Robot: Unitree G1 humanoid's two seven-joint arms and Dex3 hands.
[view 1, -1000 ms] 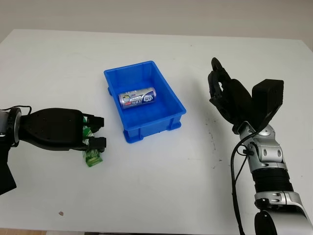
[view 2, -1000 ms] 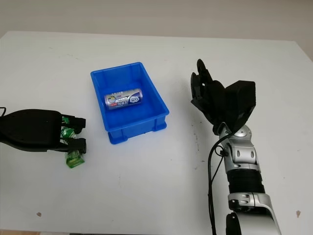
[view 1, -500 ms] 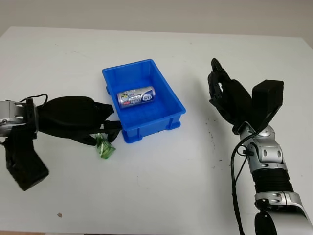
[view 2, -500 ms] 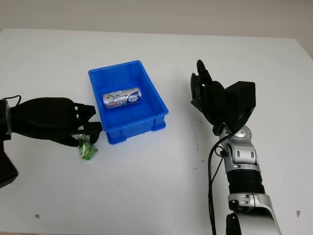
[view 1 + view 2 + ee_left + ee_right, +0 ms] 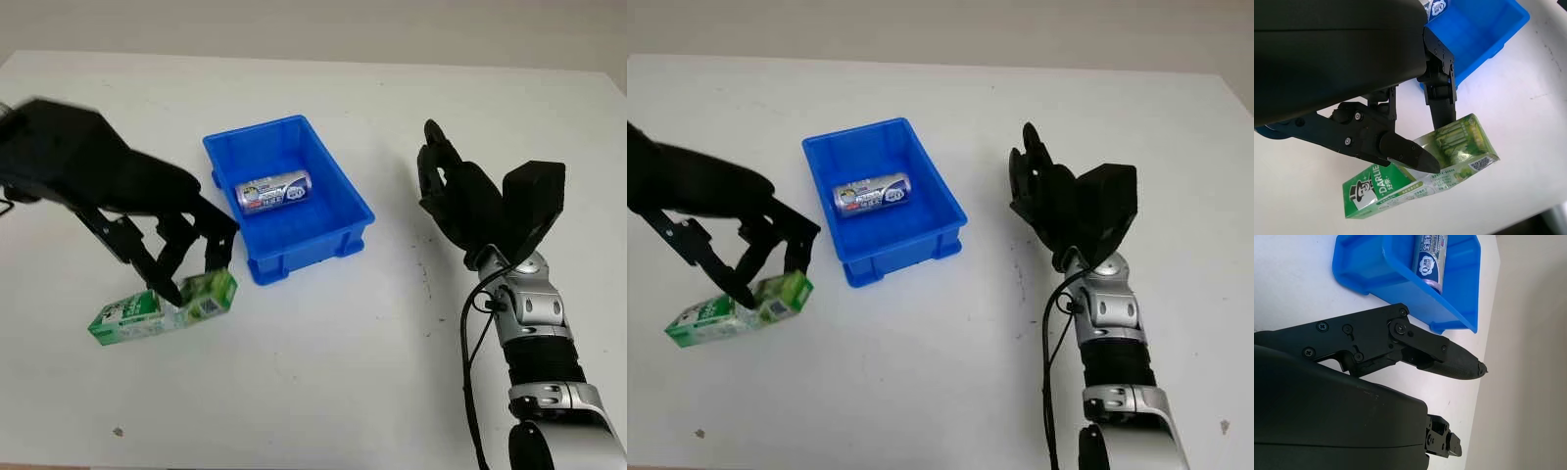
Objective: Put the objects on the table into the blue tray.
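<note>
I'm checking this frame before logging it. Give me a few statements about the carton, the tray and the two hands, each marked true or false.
1. The left hand grips the green carton. True.
2. The blue tray holds nothing. False: a silver can lies in it.
3. The green carton is already inside the blue tray. False: it is outside, off the tray's near left corner, on the left hand's side.
4. The right hand is open, on the other side of the tray from the carton. True.
5. The right hand holds the silver can. False: the can lies in the tray, untouched by either hand.
</note>
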